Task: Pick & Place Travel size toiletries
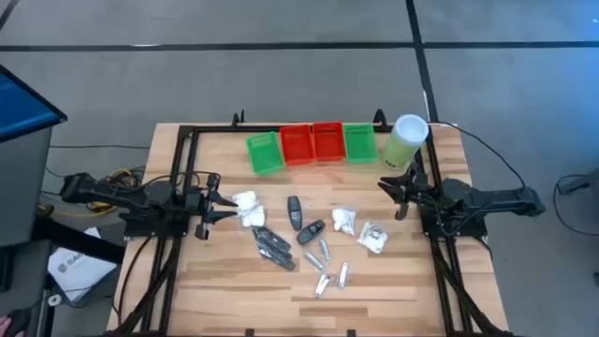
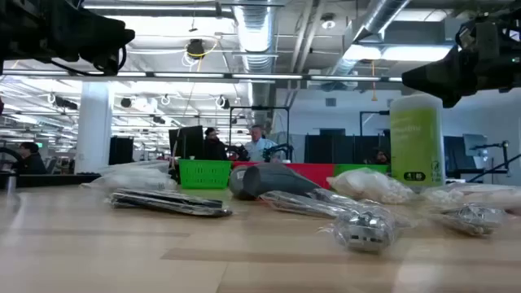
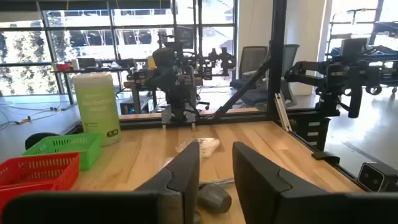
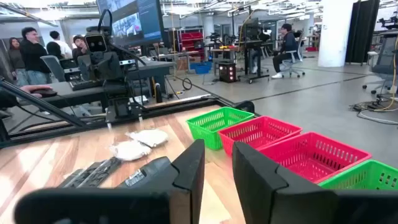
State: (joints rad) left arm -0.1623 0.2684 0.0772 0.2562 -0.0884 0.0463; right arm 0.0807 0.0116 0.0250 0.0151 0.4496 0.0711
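Wooden bench (image 1: 393, 281) | toiletries (image 1: 309, 234) scattered mid-bench | we log both jaws slightly parted, empty: left gripper (image 1: 227, 207), right gripper (image 1: 385, 183).

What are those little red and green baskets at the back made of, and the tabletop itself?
The red baskets and green baskets look like moulded plastic: bright matte colour, open mesh walls. The tabletop looks like wood, pale planks with visible grain and joints, and a light sheen in the low view, perhaps varnish.
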